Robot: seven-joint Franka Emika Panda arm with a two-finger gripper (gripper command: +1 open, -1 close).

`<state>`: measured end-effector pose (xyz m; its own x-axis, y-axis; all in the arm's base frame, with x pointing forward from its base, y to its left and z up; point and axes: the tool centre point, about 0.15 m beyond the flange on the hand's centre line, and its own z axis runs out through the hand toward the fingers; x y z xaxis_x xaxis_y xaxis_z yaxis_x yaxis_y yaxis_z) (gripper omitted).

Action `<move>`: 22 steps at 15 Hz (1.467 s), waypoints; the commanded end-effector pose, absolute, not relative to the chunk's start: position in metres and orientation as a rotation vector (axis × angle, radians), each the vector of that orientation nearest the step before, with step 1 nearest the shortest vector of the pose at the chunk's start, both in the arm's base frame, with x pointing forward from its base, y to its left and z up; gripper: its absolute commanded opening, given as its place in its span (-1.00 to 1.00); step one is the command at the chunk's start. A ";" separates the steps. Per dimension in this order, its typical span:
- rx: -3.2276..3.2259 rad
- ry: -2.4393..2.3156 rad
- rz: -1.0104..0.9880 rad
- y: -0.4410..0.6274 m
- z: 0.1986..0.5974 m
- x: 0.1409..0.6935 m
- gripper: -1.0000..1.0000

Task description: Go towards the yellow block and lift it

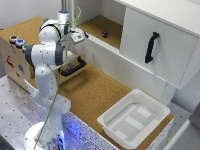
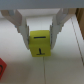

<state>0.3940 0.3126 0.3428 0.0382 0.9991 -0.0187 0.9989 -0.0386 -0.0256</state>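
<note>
In the wrist view the yellow block (image 2: 41,45), a small bright cube with thin dark marks on its face, sits between my two pale fingers (image 2: 22,30). My gripper (image 2: 40,41) is closed on its sides over a white surface; I cannot tell whether it is off that surface. A small red block (image 2: 2,69) shows at the picture's edge, apart from it. In the exterior view my gripper (image 1: 81,36) is at the white ledge in front of the cork shelf, and the yellow block is hidden behind it.
A white cabinet door with a black handle (image 1: 151,47) is on the exterior view's right. A small dark object (image 1: 104,34) lies on the cork shelf. There is also a white bin (image 1: 134,117), a drawer with a black handle (image 1: 73,67) and a wooden box with buttons (image 1: 15,45).
</note>
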 end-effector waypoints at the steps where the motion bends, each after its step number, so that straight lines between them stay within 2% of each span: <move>1: -2.272 -2.150 -0.023 0.309 0.354 0.388 1.00; 9: -2.326 -2.037 -0.084 0.305 0.392 0.362 1.00; 14: -2.462 -1.845 -0.120 0.319 0.427 0.313 1.00; 17: -2.774 -1.425 -0.037 0.315 0.418 0.315 1.00; 22: -2.966 -0.763 -0.117 0.335 0.426 0.307 1.00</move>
